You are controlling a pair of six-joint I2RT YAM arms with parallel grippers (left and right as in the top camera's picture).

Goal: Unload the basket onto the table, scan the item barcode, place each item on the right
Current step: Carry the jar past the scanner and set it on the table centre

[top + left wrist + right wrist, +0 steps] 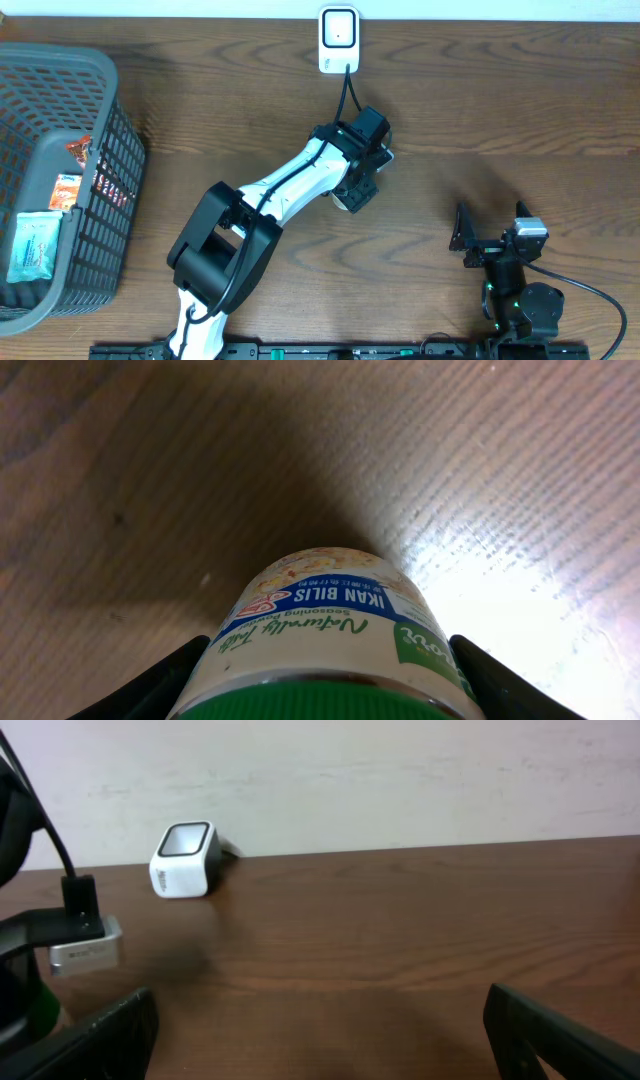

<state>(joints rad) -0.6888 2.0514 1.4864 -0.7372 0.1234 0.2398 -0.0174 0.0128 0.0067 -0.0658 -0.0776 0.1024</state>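
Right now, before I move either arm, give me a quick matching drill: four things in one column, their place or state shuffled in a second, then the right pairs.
Things:
1. jar
2. scanner
3. basket
4. right fingers

Place or state:
A. spread wide, nothing between them
B. white, at the far edge of the table
C. held between the left fingers, green lid toward the camera
D. at the left side of the table, packets inside

Pairs: 1-C, 2-B, 3-D, 4-A
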